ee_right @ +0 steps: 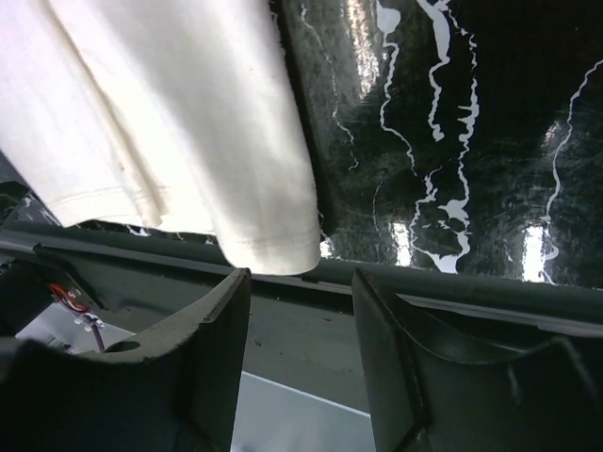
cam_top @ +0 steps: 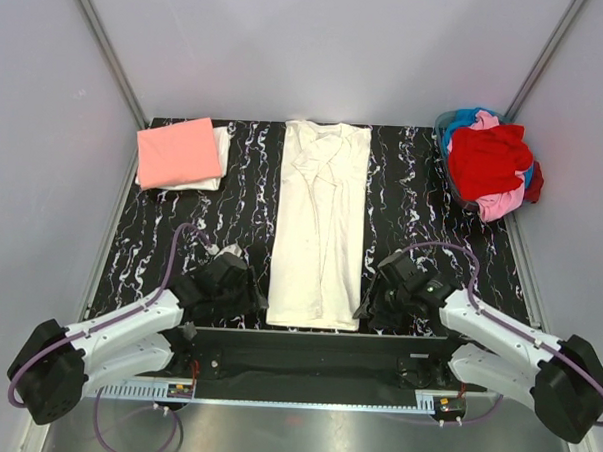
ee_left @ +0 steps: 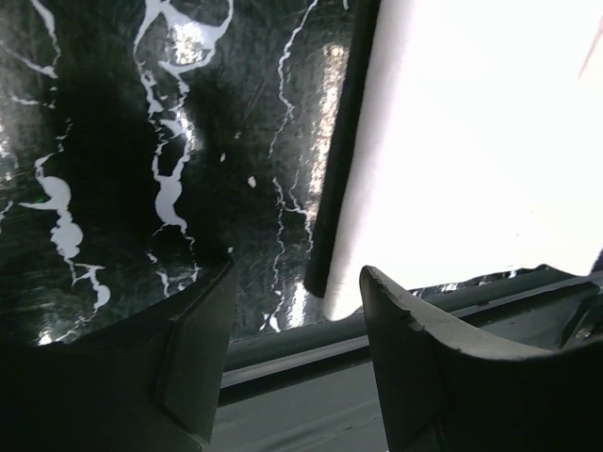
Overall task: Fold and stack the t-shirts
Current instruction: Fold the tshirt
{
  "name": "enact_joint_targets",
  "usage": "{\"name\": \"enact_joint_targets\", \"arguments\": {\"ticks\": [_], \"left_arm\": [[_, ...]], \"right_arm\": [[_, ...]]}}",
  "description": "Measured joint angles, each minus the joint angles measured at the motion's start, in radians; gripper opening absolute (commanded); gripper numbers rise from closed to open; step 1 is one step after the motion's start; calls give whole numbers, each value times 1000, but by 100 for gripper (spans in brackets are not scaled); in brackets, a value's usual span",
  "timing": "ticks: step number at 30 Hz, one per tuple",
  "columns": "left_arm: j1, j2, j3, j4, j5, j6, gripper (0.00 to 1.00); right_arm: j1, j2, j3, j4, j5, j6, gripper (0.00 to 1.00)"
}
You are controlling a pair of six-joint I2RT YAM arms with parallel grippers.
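A cream t-shirt (cam_top: 320,225) lies as a long narrow strip down the middle of the black marble table, sleeves folded in. Its bottom-left corner shows in the left wrist view (ee_left: 452,160), its bottom-right corner in the right wrist view (ee_right: 188,122). My left gripper (cam_top: 246,302) is open and empty just left of the hem corner. My right gripper (cam_top: 375,304) is open and empty just right of the other hem corner. A folded salmon-pink t-shirt (cam_top: 178,152) lies on a folded white one (cam_top: 222,152) at the back left. Red (cam_top: 488,156), pink (cam_top: 500,202) and blue shirts lie heaped at the back right.
The heap sits in a container (cam_top: 452,171) at the table's back right corner. The table's near edge rail (ee_left: 311,353) runs just below both grippers and also shows in the right wrist view (ee_right: 452,287). Grey walls enclose the table on three sides.
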Motion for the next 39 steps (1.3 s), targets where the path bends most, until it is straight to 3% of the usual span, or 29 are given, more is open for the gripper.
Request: {"name": "enact_joint_targets", "arguments": {"ticks": [6,11,15,17,19,23,34,35,39], "left_arm": [[-3,15,-7,34,0,-6,59],[-7,25,-7,46,2,-8,59],[-9,27,-7,51,3,-8,59],[-10,34,-7,55,3,-8,59],[-10,45,-6,67,5,-9,58],[-16,63,-3,80,6,-10,50],[-105,112,18,91,6,-26,49],[-119,118,22,92,5,-29,44],[-169,149,34,86,-12,-43,6]], "right_arm": [[0,100,-6,66,-6,9,56],[35,245,42,65,2,8,50],[103,367,137,46,39,4,37],[132,409,176,38,57,0,21],[144,419,190,35,68,-2,11],[145,408,190,25,85,1,8],[145,382,190,-1,90,-8,0],[145,375,190,-2,90,-8,0],[145,338,188,-8,90,-9,0]]}}
